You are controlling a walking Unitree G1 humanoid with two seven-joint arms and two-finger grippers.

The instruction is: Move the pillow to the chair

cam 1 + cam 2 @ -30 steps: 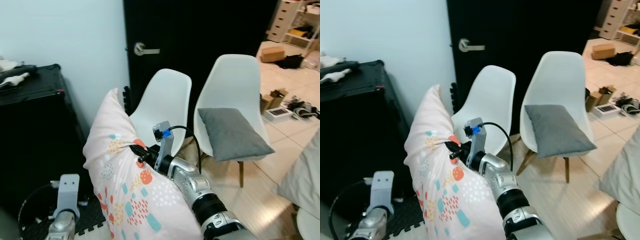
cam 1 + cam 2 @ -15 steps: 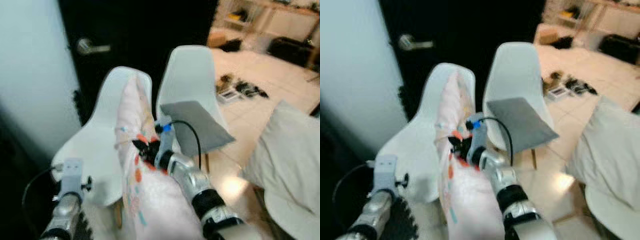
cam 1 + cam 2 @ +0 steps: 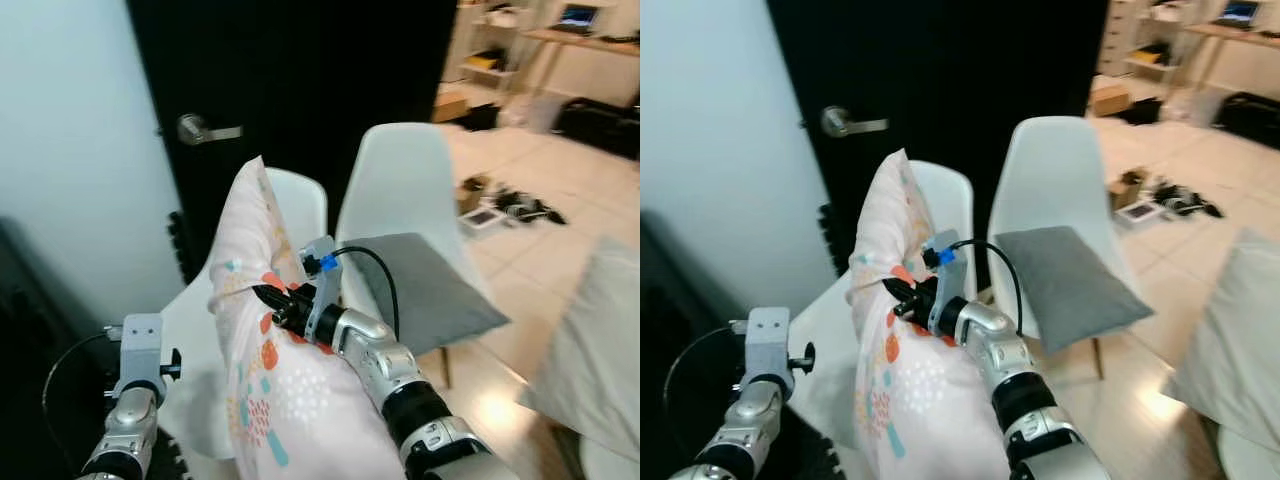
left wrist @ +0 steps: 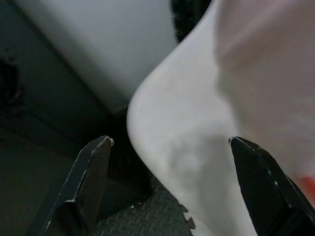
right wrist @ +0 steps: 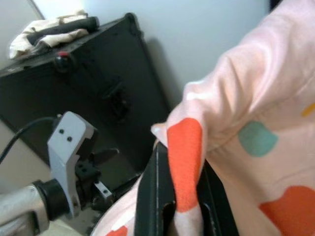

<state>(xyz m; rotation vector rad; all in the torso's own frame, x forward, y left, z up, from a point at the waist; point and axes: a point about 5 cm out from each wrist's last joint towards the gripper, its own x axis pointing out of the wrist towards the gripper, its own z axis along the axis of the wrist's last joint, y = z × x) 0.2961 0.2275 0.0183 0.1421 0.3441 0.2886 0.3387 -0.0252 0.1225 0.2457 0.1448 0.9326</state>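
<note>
The robot's right gripper [image 3: 272, 298] pinches a fold of the soft, light-looking patterned pillow [image 3: 262, 390], which droops upright over the near white chair [image 3: 195, 330], while its left gripper [image 4: 167, 187] hangs spread wide.

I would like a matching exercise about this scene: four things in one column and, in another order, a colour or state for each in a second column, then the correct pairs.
Things:
1. pillow
2. cushion
3. left gripper
4. door

Colour or state:
A. grey, lying on the right-hand white chair
B. black, with a silver handle
C. open, near the left-hand white chair
D. pink with coloured spots, pinched by the right gripper

Pairs: 1-D, 2-A, 3-C, 4-B
</note>
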